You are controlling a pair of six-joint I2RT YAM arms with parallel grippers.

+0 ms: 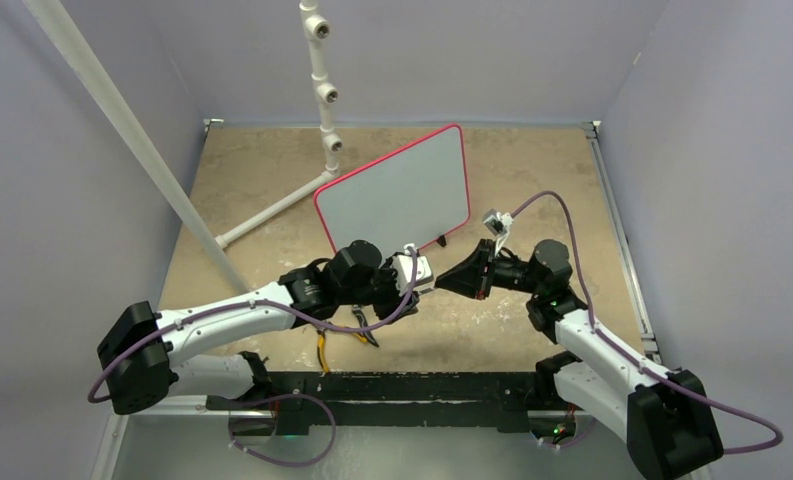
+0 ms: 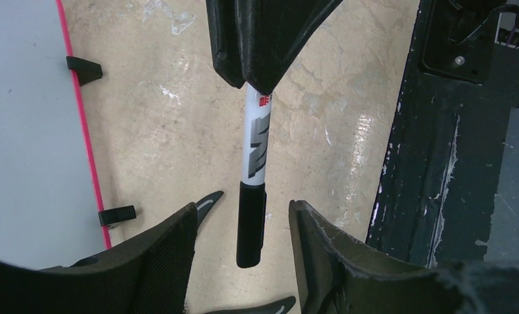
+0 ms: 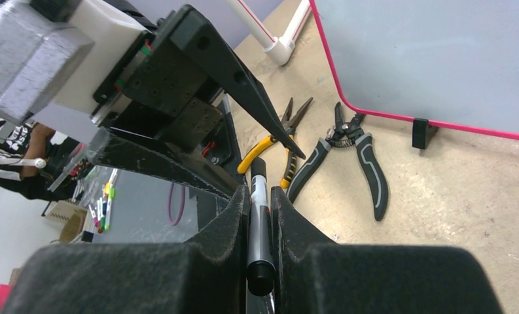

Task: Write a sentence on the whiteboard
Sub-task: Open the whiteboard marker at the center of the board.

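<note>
Two pincers meet above the counter [image 1: 552,180]: right pincer [image 3: 260,196] pinching a presumably light, stiff, slick marker [image 2: 255,140] near its tail, left pincer [image 2: 243,210] spread around its cap [image 2: 250,226]; blank whiteboard [image 1: 397,190] rests just beyond.

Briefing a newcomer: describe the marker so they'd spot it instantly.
Start at the red-framed whiteboard; just in front of it, the right end effector clamps the marker, whose black cap sits between the open fingers of the left end effector. Unlike the yellow-handled pliers and grey-handled pliers lying nearby, it is a straight white barrel held aloft.
</note>
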